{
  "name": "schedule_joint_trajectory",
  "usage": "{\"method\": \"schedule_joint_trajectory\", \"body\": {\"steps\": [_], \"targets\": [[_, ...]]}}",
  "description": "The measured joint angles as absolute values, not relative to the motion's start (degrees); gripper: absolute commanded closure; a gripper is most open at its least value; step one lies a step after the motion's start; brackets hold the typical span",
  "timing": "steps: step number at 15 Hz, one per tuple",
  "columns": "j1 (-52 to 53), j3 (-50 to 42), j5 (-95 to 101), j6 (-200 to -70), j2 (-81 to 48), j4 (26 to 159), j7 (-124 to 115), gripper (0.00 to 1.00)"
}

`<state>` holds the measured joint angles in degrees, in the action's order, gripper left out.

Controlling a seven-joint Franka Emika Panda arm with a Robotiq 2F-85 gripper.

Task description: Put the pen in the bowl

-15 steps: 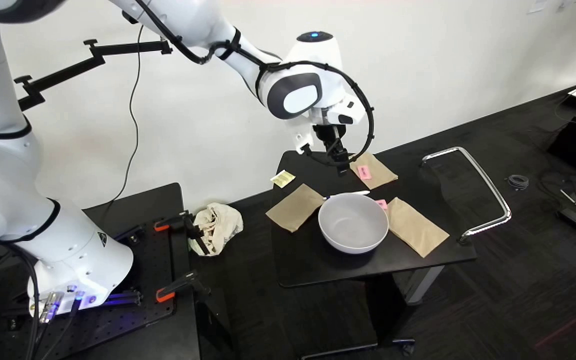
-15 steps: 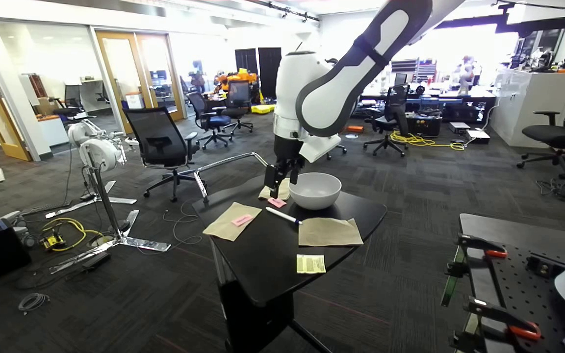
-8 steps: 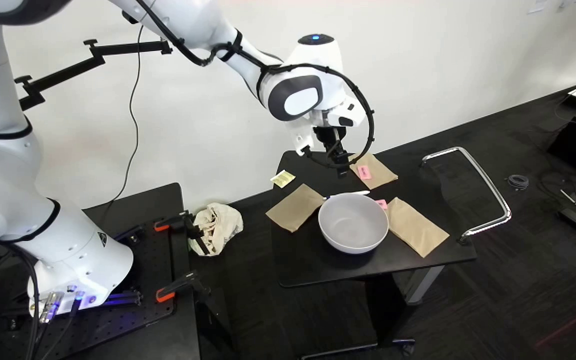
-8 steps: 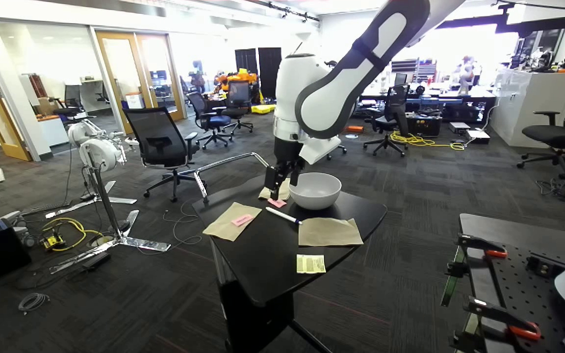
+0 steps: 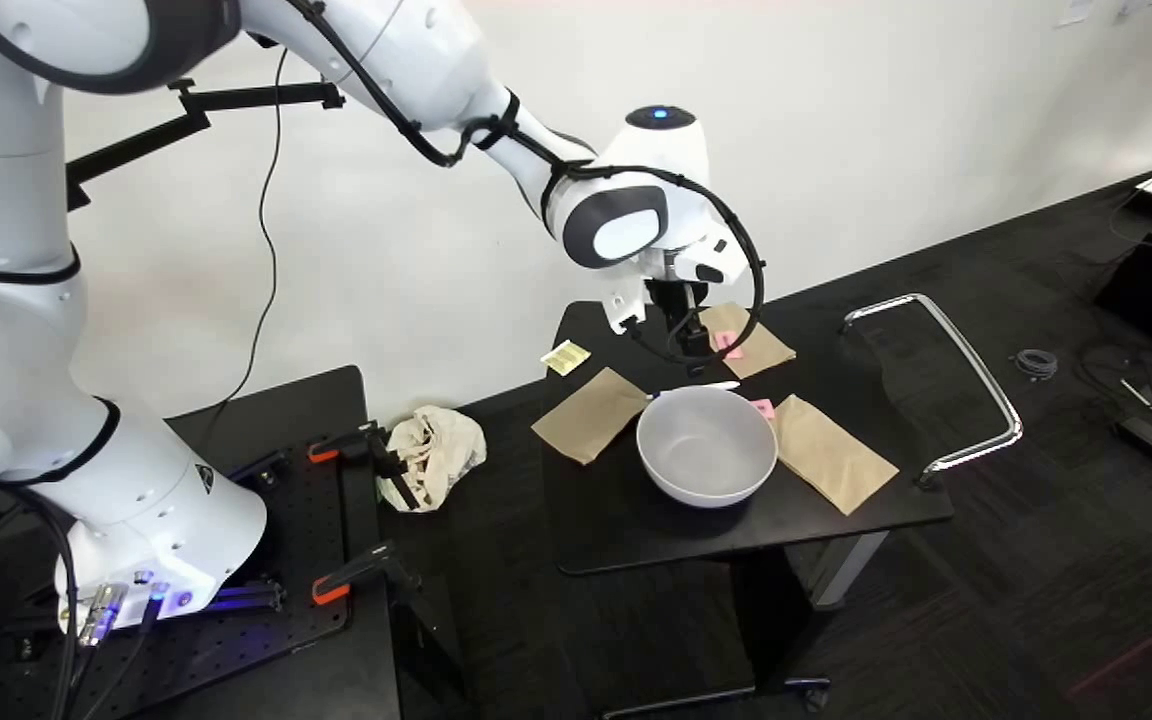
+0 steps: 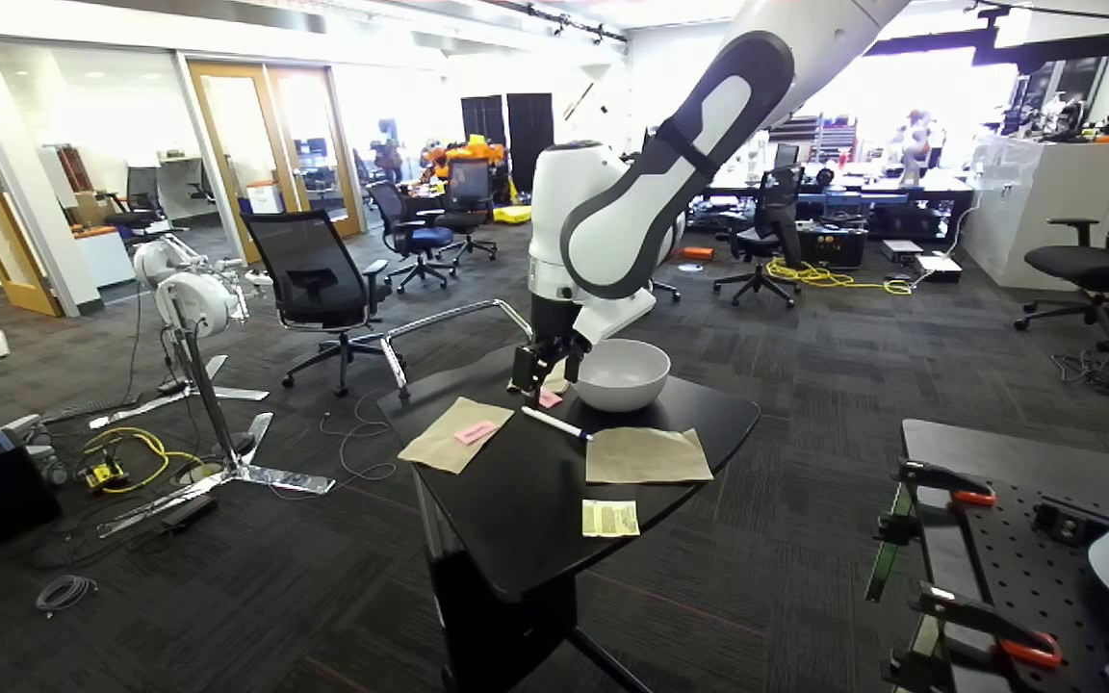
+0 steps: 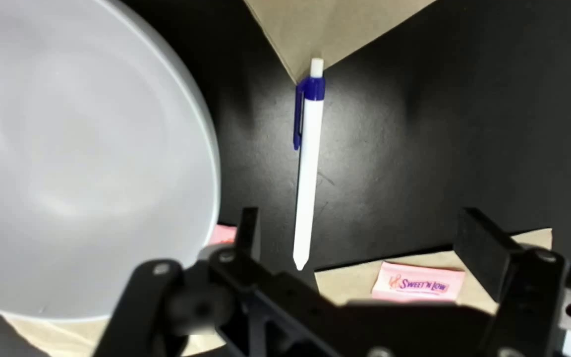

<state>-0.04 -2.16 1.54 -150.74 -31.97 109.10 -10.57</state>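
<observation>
We've lowered our tool (image 7: pixel 362 230) toward the pen (image 7: pixel 309 166) | spread wide, nothing held | pen below, off-centre toward the bowl (image 7: pixel 181 163), long axis crossing our closing line

We see a smooth, plastic-looking pen (image 7: pixel 309 168), a softly glossy bowl (image 7: pixel 214 163), matt paper sheets (image 7: pixel 335 29) and a faintly shiny tabletop (image 7: pixel 374 163).

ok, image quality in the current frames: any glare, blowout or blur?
Wrist view: diffuse glare on the table beside the pen, pale highlights inside the bowl; pen edges fairly crisp, but the gripper looks soft in its nearest parts. In an exterior view: the far end of the room is partly blown out to white.
</observation>
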Motion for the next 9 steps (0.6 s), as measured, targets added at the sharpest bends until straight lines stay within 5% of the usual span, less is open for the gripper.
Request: {"method": "schedule_joint_trajectory", "body": {"steps": [9], "targets": [[0.0,-2.3,1.5,-150.6,-37.2,103.5,-10.4,0.0]]}}
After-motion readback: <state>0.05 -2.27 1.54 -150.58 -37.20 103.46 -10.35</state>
